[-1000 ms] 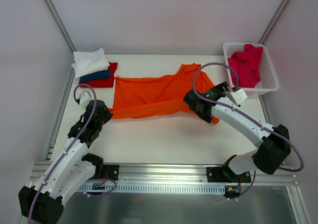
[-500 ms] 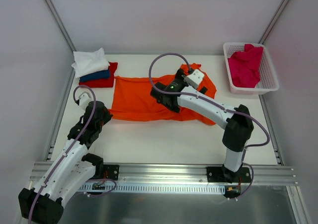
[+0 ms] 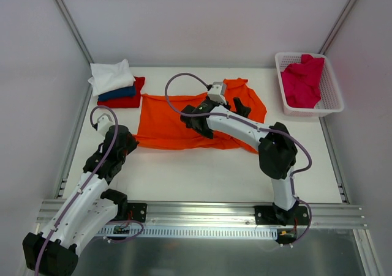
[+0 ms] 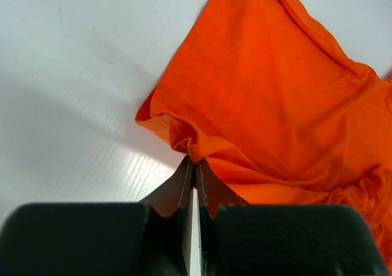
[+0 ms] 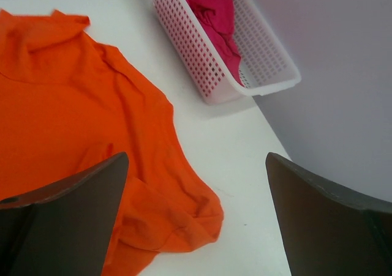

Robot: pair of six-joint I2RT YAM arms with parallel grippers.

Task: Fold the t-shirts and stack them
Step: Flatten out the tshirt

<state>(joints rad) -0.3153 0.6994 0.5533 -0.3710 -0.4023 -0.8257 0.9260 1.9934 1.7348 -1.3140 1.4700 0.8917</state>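
Swung in from the right edge within a second, the right pincer (image 3: 241, 109) now hangs over the middle of the orange shirt (image 3: 165, 120), its jaws spread wide and empty; the hem it carried across appears to have been let go. At far left a stack (image 3: 115, 85) of folded shirts, white over blue over red, sits at the back corner of the worktop (image 3: 202, 172), seemingly the finished pile; just nearer, the left pincer (image 4: 194, 163) is clamped tight on the orange shirt's near-left corner, probably to pin the cloth while the other side is drawn over; the shirt lies spread across the centre, its near edge doubled up and its right end rumpled, so the fold looks only begun; at right a pink shirt (image 3: 301, 80) is heaped in the basket (image 3: 334, 101), well apart from the rest and, by the look of it, waiting its turn.
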